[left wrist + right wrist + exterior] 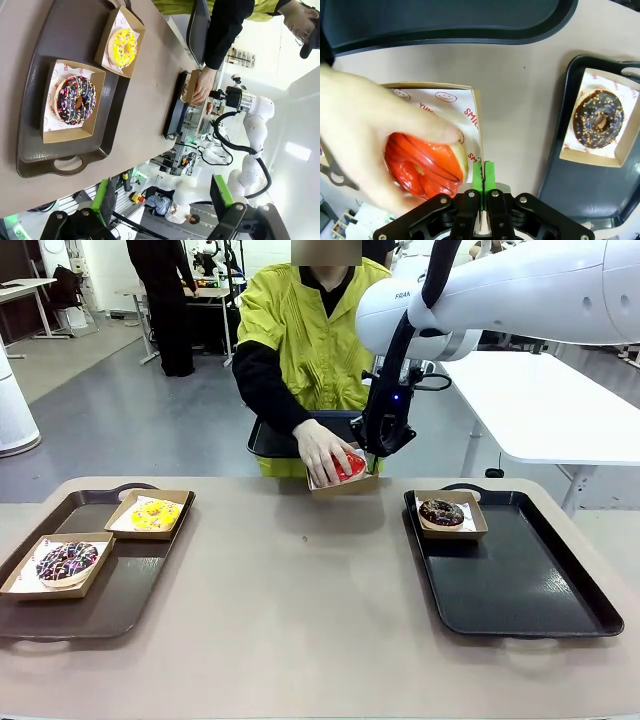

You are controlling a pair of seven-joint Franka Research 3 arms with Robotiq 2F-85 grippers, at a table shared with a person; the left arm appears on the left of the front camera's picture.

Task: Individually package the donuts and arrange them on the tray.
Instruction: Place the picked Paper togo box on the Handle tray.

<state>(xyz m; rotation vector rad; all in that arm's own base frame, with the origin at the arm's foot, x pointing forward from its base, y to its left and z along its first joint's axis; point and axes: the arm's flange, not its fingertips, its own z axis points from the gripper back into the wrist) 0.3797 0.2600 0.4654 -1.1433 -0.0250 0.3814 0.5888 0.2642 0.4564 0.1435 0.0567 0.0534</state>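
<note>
Far edge of the tan table (300,570): black right gripper (483,176), green pads pinched together on the near wall of a paper-lined brown cardboard box (476,107), holding it in place. Inside that box, a glossy red glazed ring donut (427,167), covered and pressed down by the person's hand (367,135). Already boxed on the black right tray (520,585): a dark chocolate donut with sprinkles (441,511). Waiting on the brown left tray (85,585): a yellow iced donut (155,513) and a chocolate donut with purple-white sprinkles (67,561), each in its own box. Left gripper (165,197) hanging released off to the side of that tray, jaws wide, holding nothing.

Best handled, by the look of it, by keeping the pinch steady and level until the hand withdraws. Then lifting straight and carrying low toward the black tray, beside the boxed chocolate donut. Risk: thin wall bending, box tipping under the donut's weight.
</note>
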